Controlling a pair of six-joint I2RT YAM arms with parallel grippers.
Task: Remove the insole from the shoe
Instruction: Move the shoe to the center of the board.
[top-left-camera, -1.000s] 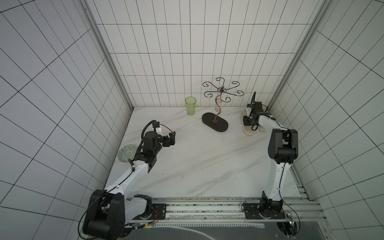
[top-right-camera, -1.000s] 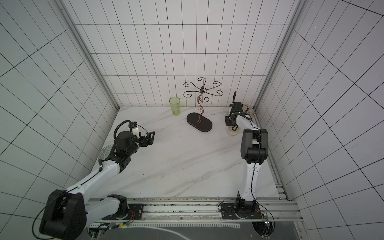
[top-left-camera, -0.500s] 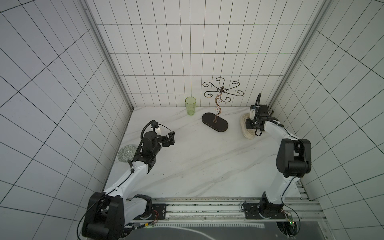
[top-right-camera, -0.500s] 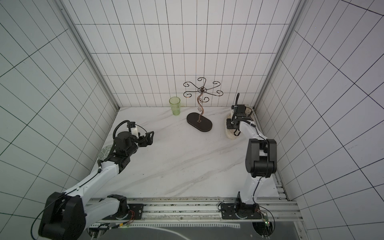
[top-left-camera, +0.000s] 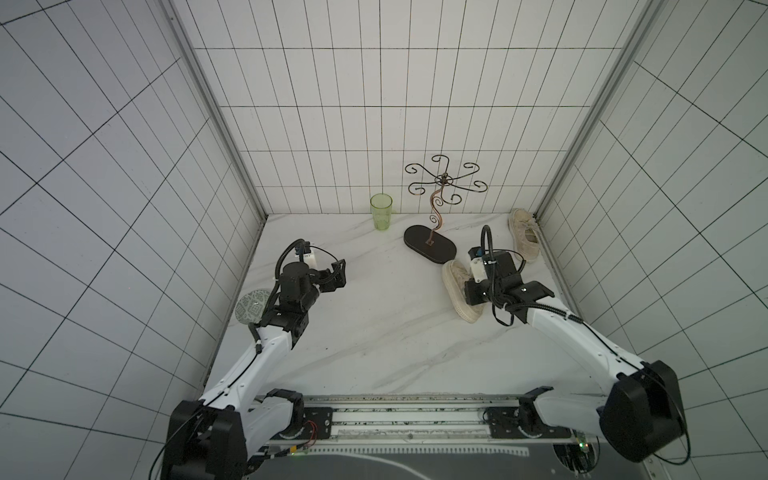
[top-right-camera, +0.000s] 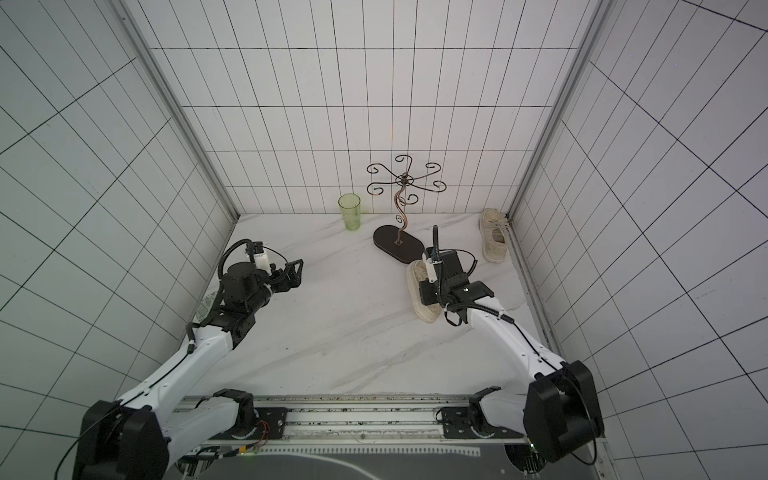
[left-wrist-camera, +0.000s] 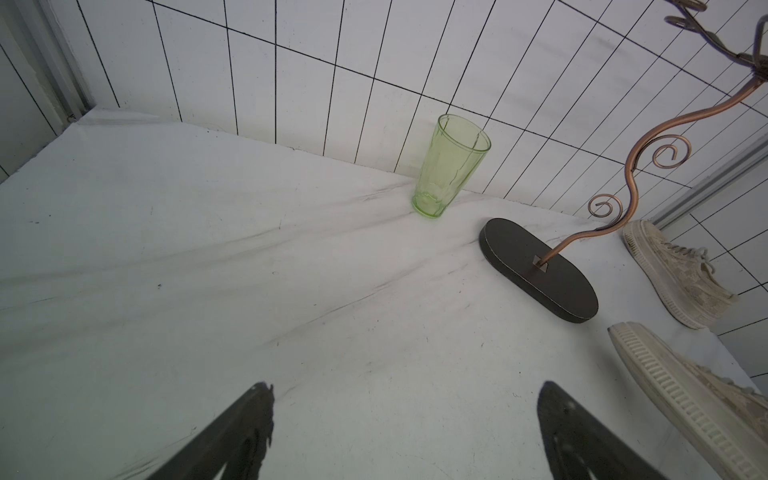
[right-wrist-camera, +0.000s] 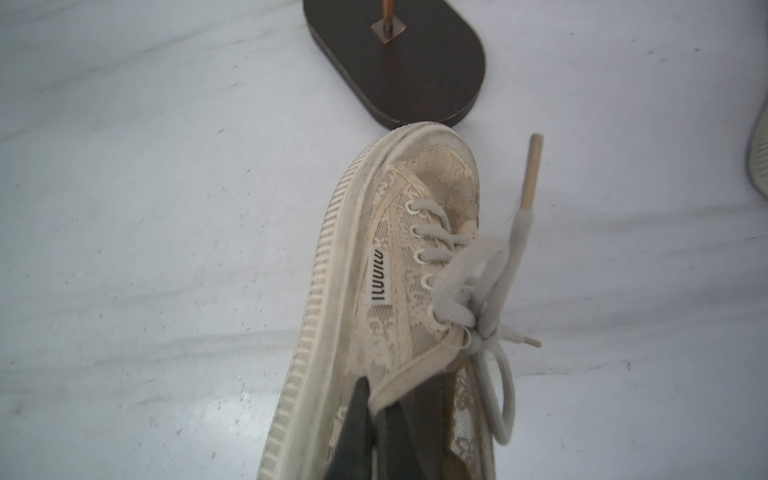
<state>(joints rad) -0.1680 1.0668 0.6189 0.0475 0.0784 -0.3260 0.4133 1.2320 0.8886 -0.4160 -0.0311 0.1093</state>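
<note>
Showing 2 shoes (top-left-camera: 453, 286) (top-left-camera: 524, 235), 1 glass (top-left-camera: 381, 211), 1 stand (top-left-camera: 440, 251).

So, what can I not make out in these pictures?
Insole: hidden inside the held shoe in the right wrist view; the collar and right gripper cover the opening.
Its heel: cut off by that view's edge.
Disc: partly behind the left arm in the top views.

Links: the left arm (top-left-camera: 253, 361) and the right arm (top-left-camera: 582, 345) had smooth white shells.
Joints: bulky black housings, the largest at the elbows.
Cables (top-left-camera: 494, 241): thin and black along the links, with a looped hose over each wrist.
Wrist: a small white block (top-left-camera: 477, 268) sat on each.
Pincers: the left pincer (left-wrist-camera: 405, 386) and the right pincer (right-wrist-camera: 386, 399) had dark, tapering fingers.
Base: black mounts on a silver rail (top-left-camera: 407, 415), with red wires on the left.
</note>
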